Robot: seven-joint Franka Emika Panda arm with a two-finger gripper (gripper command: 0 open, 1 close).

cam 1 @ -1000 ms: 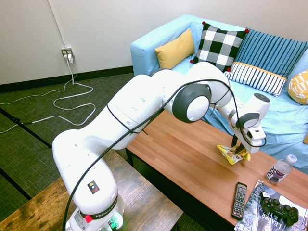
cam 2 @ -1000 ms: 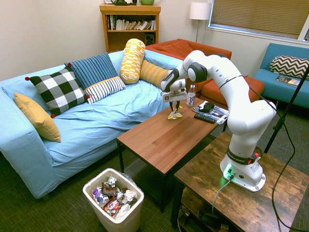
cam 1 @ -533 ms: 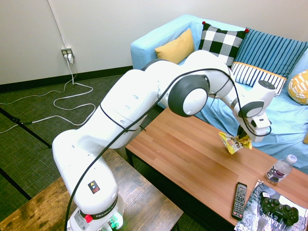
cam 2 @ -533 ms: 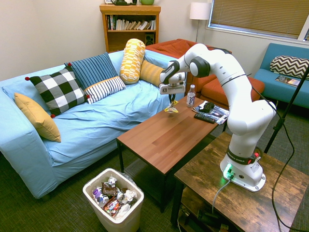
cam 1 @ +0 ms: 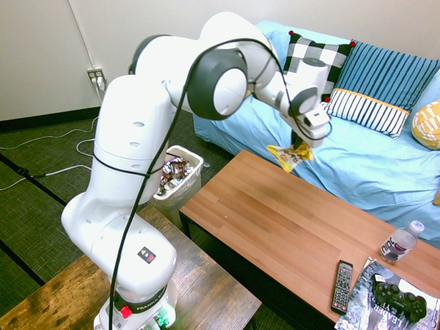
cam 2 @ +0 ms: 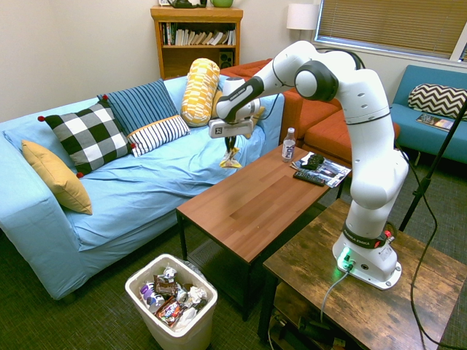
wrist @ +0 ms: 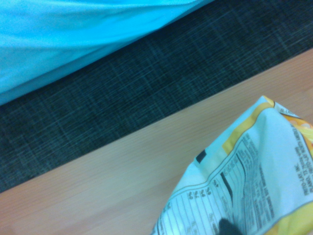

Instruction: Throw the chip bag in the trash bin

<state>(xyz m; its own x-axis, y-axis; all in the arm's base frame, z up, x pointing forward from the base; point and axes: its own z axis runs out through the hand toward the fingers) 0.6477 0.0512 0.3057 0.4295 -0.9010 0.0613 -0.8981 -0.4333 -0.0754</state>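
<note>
Nearest in the second exterior view, the trash bin (cam 2: 171,312) is standing on the dark carpet below the end of the worktop (cam 2: 255,208). It is a white plastic box with rounded corners and a clear liner, and crumpled wrappers are filling it nearly to the rim. The first exterior view is showing the same bin (cam 1: 180,180) behind the arm, beside the worktop's far corner.

The worktop is a long, smooth slab of reddish-brown wood grain. At its other end a black remote (cam 1: 342,287), a black game controller (cam 1: 397,297) lying on a silvery printed sheet (cam 1: 368,300), and a clear plastic water bottle (cam 1: 399,242) are sitting close together.

Above the sofa-side edge of the worktop, the gripper (cam 2: 230,143) is pointing down, its fingers pinching shut on the top of the chip bag (cam 2: 230,160). The crinkled yellow-and-white foil bag (cam 1: 289,156) is hanging clear of the wood; the wrist view is showing its printed nutrition panel (wrist: 244,181).

Beyond, a blue-covered sofa (cam 2: 131,189) is carrying soft cushions, checked, striped and plain yellow.
</note>
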